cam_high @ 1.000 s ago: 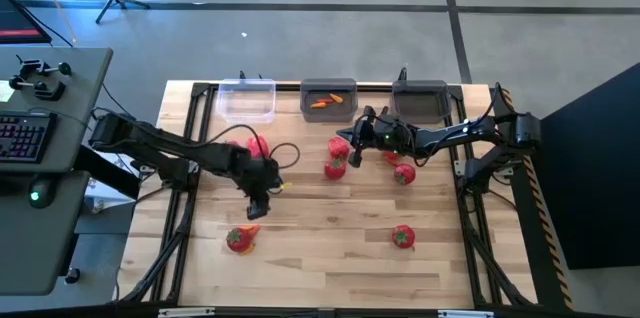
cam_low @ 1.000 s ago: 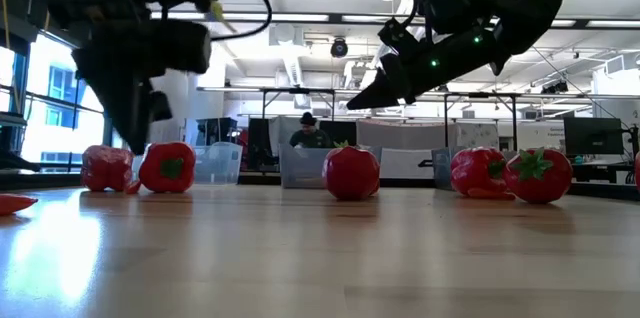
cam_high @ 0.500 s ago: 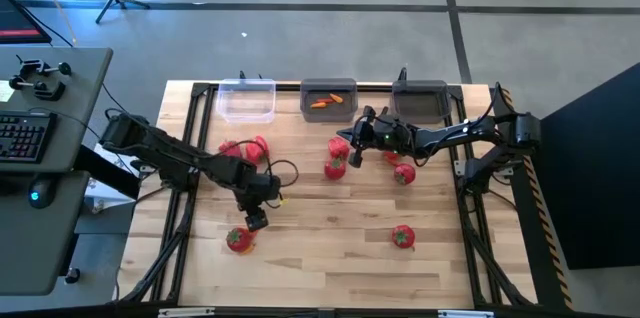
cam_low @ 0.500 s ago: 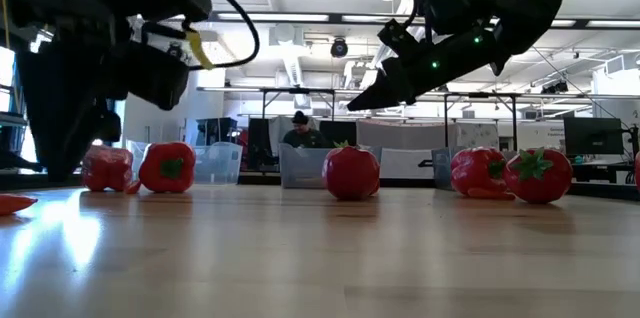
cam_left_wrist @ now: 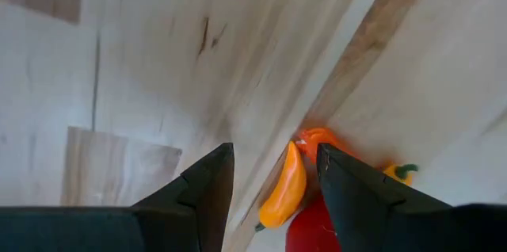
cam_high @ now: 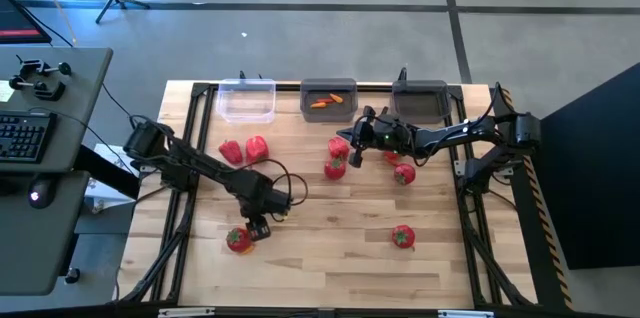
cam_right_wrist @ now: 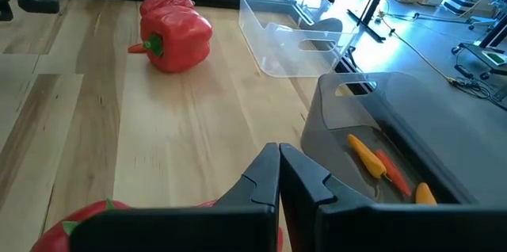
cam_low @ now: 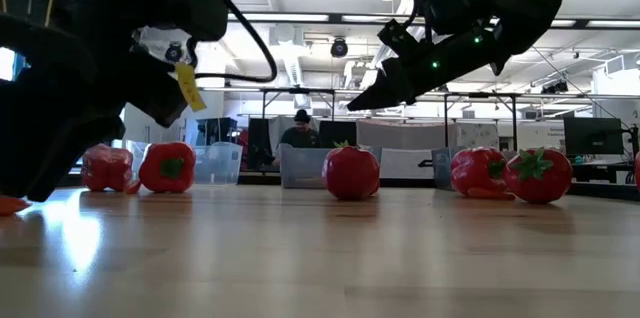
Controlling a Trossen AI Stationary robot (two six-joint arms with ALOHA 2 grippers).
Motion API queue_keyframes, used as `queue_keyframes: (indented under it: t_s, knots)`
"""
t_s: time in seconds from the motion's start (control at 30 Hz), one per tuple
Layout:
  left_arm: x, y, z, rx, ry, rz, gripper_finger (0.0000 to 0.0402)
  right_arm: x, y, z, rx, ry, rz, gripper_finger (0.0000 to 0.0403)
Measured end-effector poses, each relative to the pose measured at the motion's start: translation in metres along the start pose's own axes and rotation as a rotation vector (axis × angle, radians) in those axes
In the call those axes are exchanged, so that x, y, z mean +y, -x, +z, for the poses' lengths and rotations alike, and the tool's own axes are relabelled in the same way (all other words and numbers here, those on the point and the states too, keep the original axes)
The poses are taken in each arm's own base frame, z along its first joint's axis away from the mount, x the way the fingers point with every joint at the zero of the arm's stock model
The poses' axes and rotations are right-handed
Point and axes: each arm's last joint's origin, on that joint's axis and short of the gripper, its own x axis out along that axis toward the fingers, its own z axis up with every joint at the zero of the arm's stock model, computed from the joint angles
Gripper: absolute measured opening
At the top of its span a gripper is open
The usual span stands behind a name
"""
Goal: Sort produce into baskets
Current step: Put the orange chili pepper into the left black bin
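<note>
— What's on the tabletop [cam_high: 330, 258], biggest things first?

— Three baskets sit along the far edge: a clear basket [cam_high: 246, 101] toward my left, a middle grey basket [cam_high: 329, 99] with thin orange pieces [cam_high: 325, 101] inside, and a second grey basket [cam_high: 421, 99] toward my right. Both my arms reach in from the sides.

— Where is your left tool?

— My left tool [cam_high: 255, 229] is low over the near left part of the tabletop, its fingers [cam_left_wrist: 207, 185] parted to a moderate gap with nothing between them. Through that gap I see a small orange chilli [cam_left_wrist: 286, 195] lying on the wood just ahead of the tips, touching a red tomato [cam_high: 238, 241] beside it. In the high view the tomato lies just beside the tool, on its left and slightly nearer the front edge.

— And the right one?

— My right tool [cam_high: 357, 138] hangs above the middle of the tabletop, pinched fully together and carrying nothing. Directly under and around it is a cluster of red produce: a piece [cam_high: 338, 147] just beside the tip and another [cam_high: 334, 168] a little nearer the front. A further tomato [cam_high: 404, 172] lies under the arm.

— Anything else loose?

— Two red bell peppers [cam_high: 243, 149] sit side by side in front of the clear basket, well apart from my left tool. One lone tomato [cam_high: 402, 237] lies at the near right, away from both tools.
</note>
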Motion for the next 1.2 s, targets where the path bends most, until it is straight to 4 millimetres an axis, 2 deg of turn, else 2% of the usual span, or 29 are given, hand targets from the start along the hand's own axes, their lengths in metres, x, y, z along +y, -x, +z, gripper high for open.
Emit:
queue_keyframes:
  t_s: [0.33, 0.6, 0.73, 1.2]
  knots:
    - [-0.004, -0.001, 0.002, -0.02, 0.046, -0.026, 0.017, 0.001, 0.0, -0.003, 0.026, 0.019, 0.016, 0.0]
    - [-0.015, 0.014, 0.01, -0.075, -0.022, -0.051, 0.017, 0.001, 0.0, -0.003, 0.031, 0.022, 0.017, 0.0]
    - [-0.019, 0.015, 0.008, -0.059, -0.036, -0.077, 0.017, 0.001, 0.0, -0.003, 0.032, 0.022, 0.017, 0.0]
    - [-0.025, -0.01, 0.008, 0.032, 0.034, -0.029, 0.017, 0.001, 0.0, -0.004, 0.044, 0.022, 0.021, 0.0]
